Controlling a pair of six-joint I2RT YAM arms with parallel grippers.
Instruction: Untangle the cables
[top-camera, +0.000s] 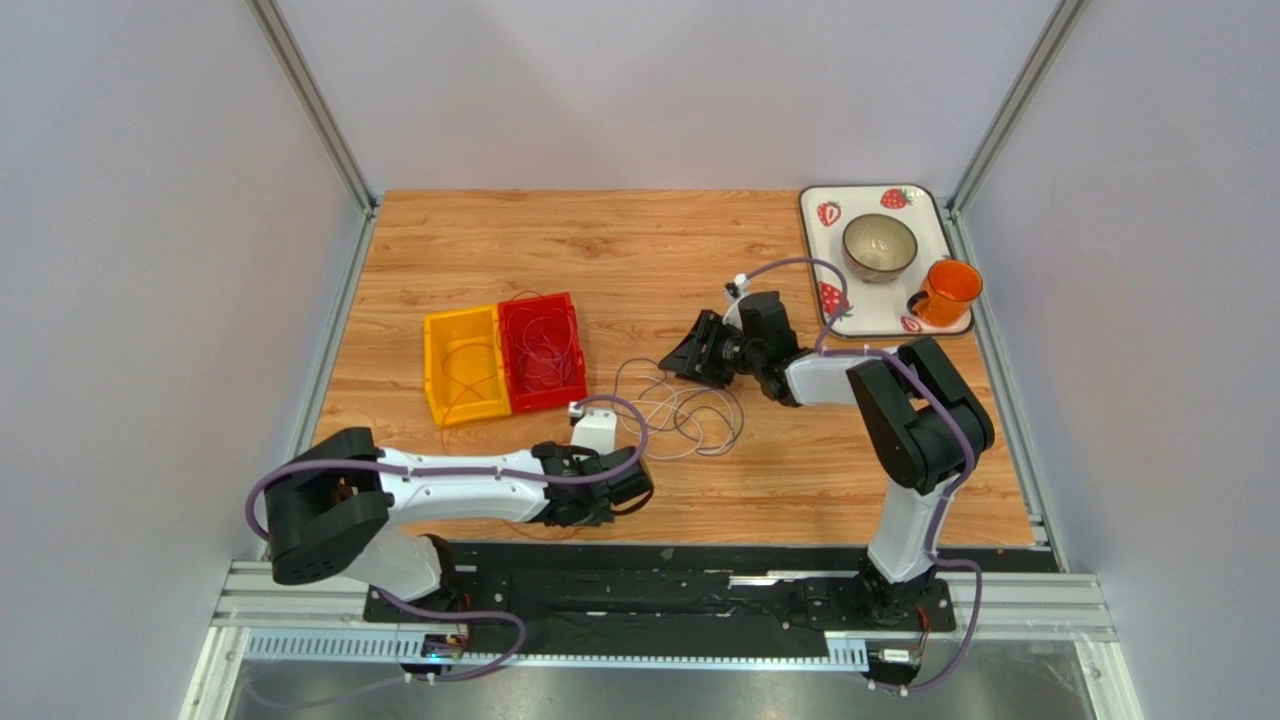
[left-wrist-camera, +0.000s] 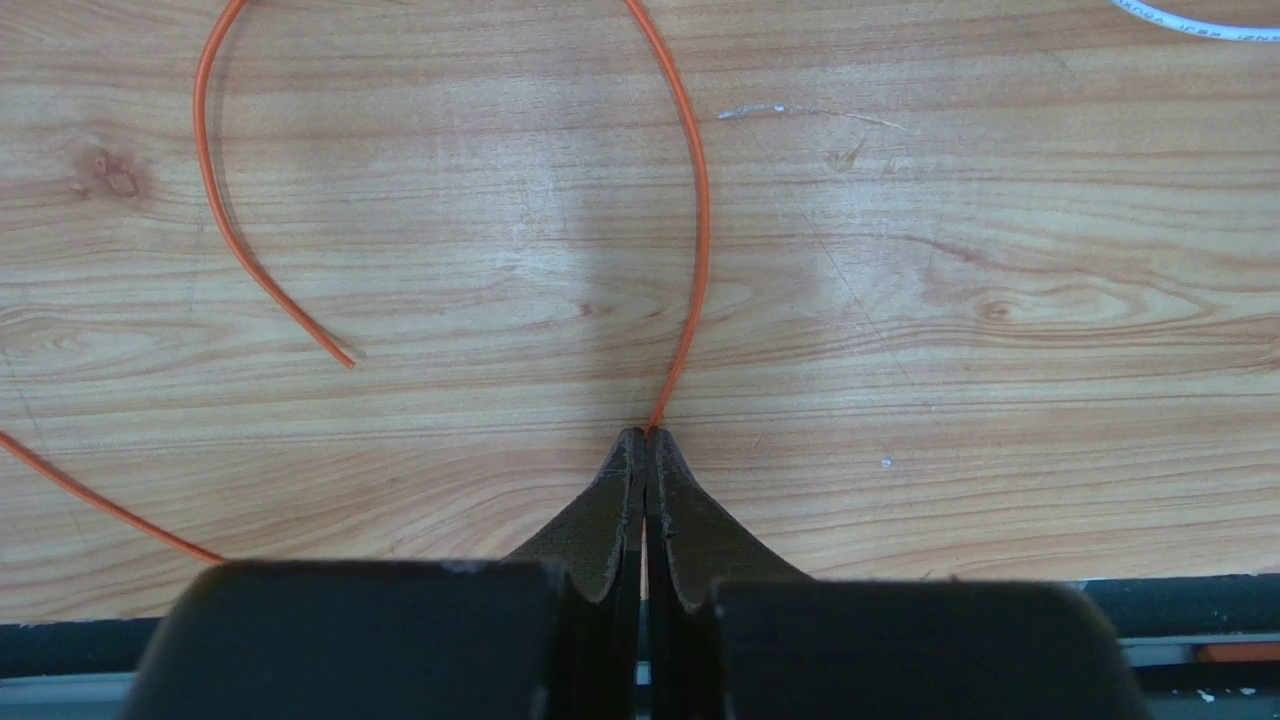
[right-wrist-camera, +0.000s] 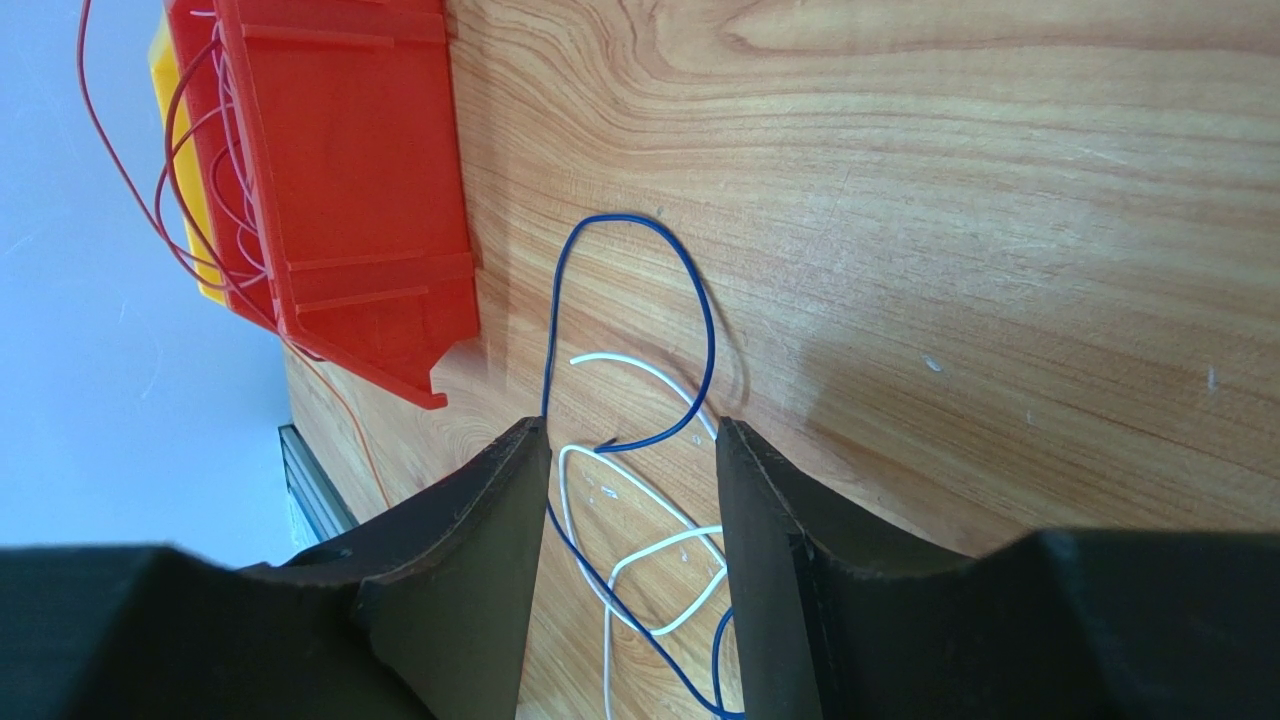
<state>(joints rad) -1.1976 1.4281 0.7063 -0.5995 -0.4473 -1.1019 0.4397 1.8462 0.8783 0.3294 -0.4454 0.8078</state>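
Thin cables lie in loose tangled loops on the wooden table between the two arms. My left gripper is low over the table near its front edge and is shut on an orange cable, which curves away from the fingertips. That gripper sits at the near side of the tangle. At the tangle's far side my right gripper is open. A blue cable and a white cable lie on the wood between its fingers, and neither finger touches them.
A red bin and a yellow bin stand left of the tangle, and the red one holds coiled red wires. At the back right a strawberry-print tray carries a bowl and an orange cup.
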